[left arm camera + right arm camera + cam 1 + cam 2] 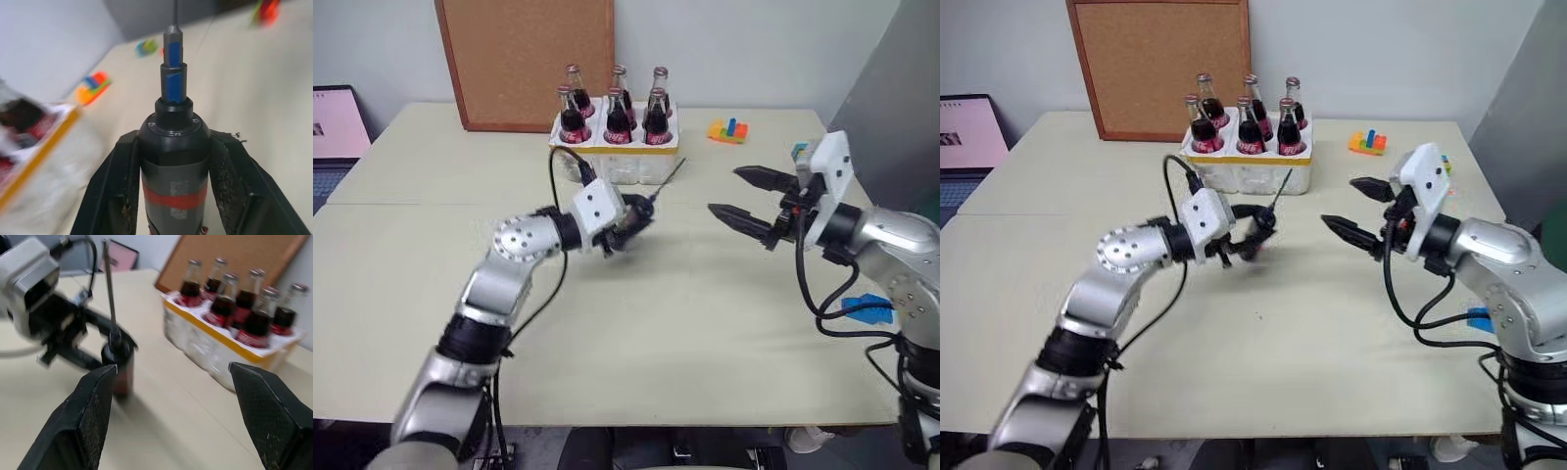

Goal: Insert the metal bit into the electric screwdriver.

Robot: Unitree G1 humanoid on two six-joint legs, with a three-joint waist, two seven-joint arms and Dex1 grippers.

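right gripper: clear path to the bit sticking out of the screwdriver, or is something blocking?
Probably yes. The right gripper is open and empty, facing the metal bit seated in the electric screwdriver that the left gripper holds. Bare table lies between; the bottle crate stands behind.

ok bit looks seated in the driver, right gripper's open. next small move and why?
Probably back the right gripper further away. Its fingers are open and empty, the metal bit already stands in the tip of the electric screwdriver, which the left gripper clamps.
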